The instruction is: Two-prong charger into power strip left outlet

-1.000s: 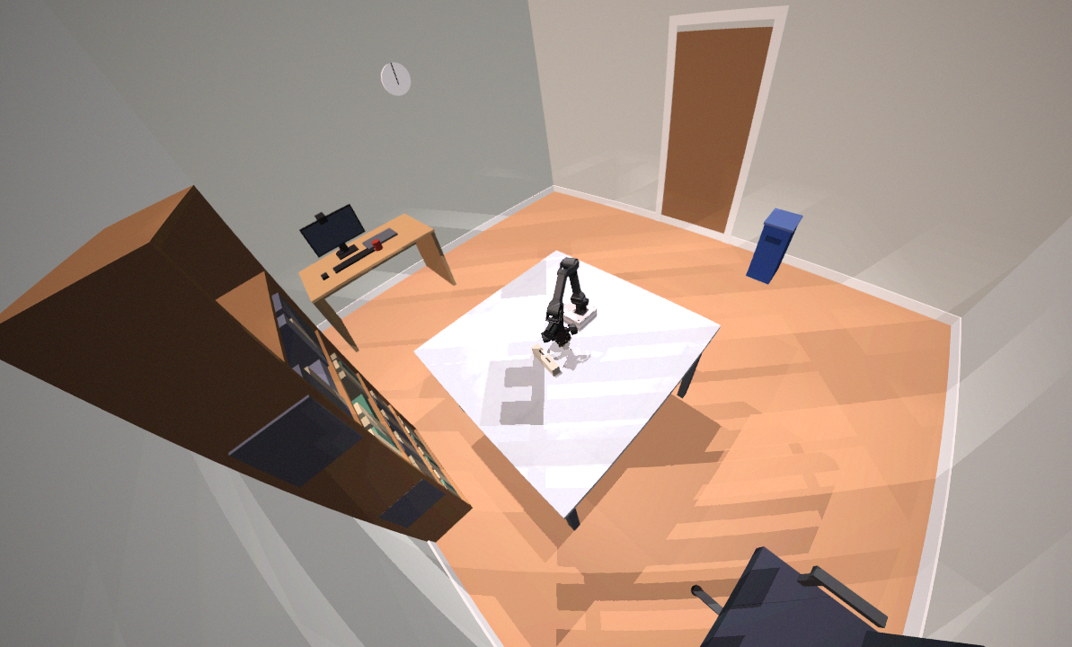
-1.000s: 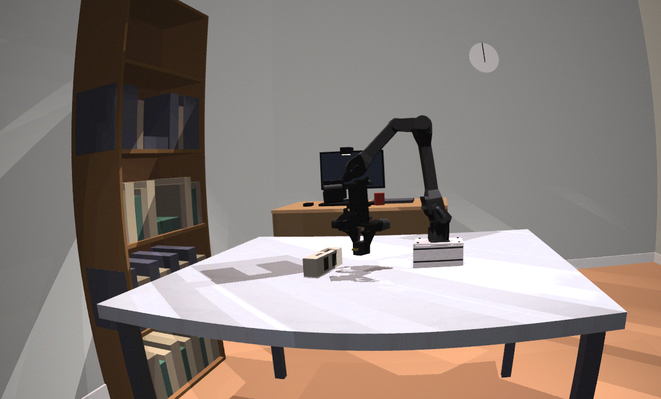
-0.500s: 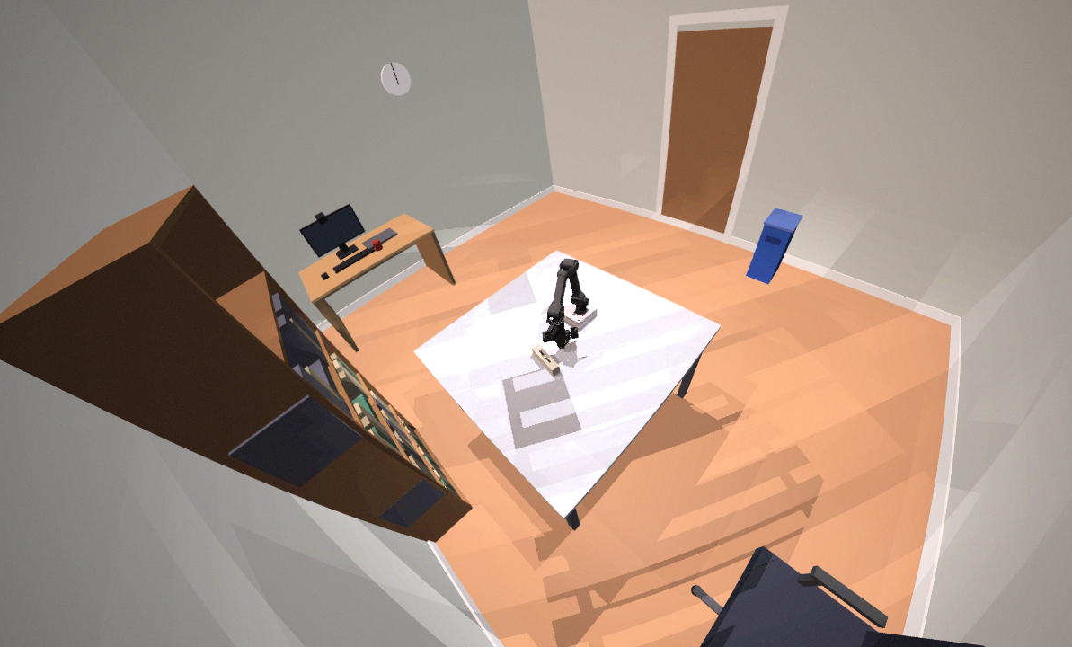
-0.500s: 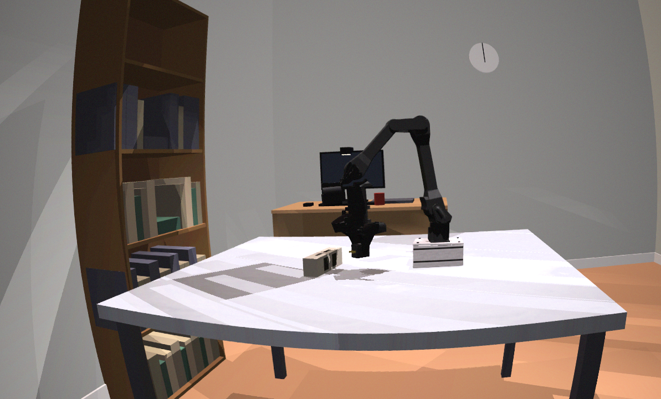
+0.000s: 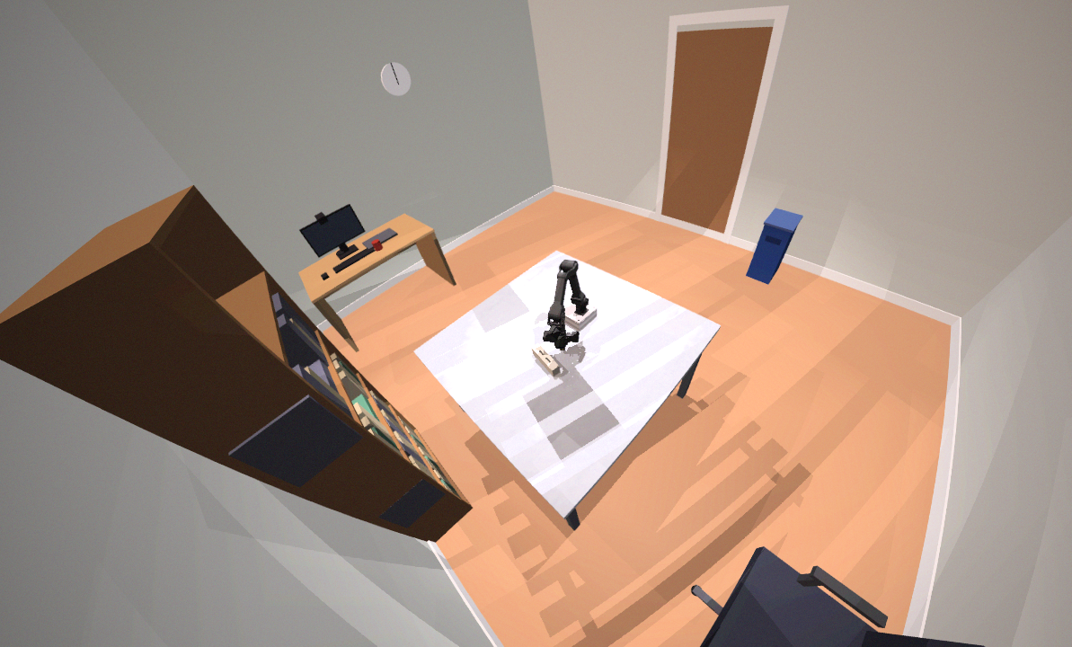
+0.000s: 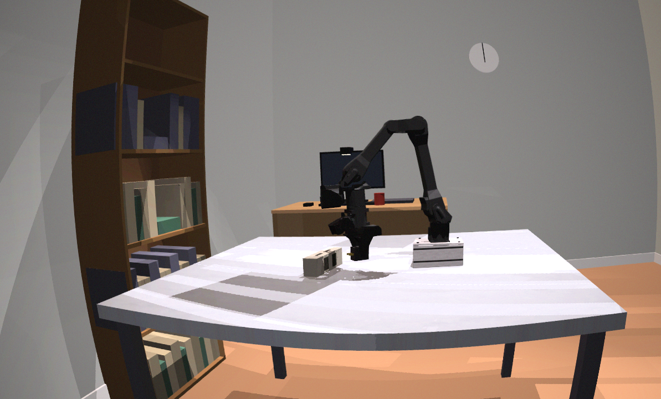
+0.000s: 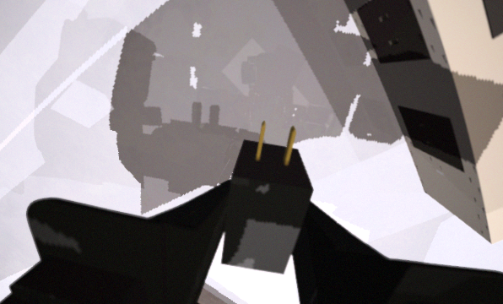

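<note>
Wrist view: gripper (image 7: 265, 236) clamped on black two-prong charger (image 7: 266, 211), prongs (image 7: 274, 144) off the table, power strip (image 7: 454, 110) near right; best squared to left outlet, then pushed straight.

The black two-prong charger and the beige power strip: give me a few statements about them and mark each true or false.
1. The gripper is shut on the black two-prong charger. True.
2. The charger's gold prongs sit inside an outlet. False: they are bare, over the white table.
3. The beige power strip lies on the table. True.
4. The charger touches the strip. False: they are apart.
</note>
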Controlling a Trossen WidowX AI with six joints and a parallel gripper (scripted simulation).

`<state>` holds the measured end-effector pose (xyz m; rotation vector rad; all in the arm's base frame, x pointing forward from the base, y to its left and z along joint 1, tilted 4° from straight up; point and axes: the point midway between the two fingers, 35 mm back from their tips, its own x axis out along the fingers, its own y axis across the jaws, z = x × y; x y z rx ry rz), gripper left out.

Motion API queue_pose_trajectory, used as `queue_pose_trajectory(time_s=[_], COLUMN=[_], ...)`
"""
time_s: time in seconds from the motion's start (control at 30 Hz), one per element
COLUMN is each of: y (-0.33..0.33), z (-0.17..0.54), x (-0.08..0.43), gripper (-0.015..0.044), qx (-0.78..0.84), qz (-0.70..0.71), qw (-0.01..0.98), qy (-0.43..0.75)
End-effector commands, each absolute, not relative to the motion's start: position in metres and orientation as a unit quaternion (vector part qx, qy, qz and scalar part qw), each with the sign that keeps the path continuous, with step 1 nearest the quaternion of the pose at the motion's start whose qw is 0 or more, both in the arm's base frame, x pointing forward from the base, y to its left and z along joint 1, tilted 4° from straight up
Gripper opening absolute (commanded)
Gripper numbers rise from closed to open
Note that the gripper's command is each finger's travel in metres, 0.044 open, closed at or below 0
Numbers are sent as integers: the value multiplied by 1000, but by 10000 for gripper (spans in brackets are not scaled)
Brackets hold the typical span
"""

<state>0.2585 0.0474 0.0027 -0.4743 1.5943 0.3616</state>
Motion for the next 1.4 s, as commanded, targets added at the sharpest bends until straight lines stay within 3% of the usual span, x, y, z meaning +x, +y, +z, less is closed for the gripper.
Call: queue_pose_trajectory(time_s=[0.0,1.37], y=[50,72], z=[0,-20], x=[259,263], gripper=[0,0], qx=[-192,11], qz=[145,-46], qw=[663,684], qy=[709,728])
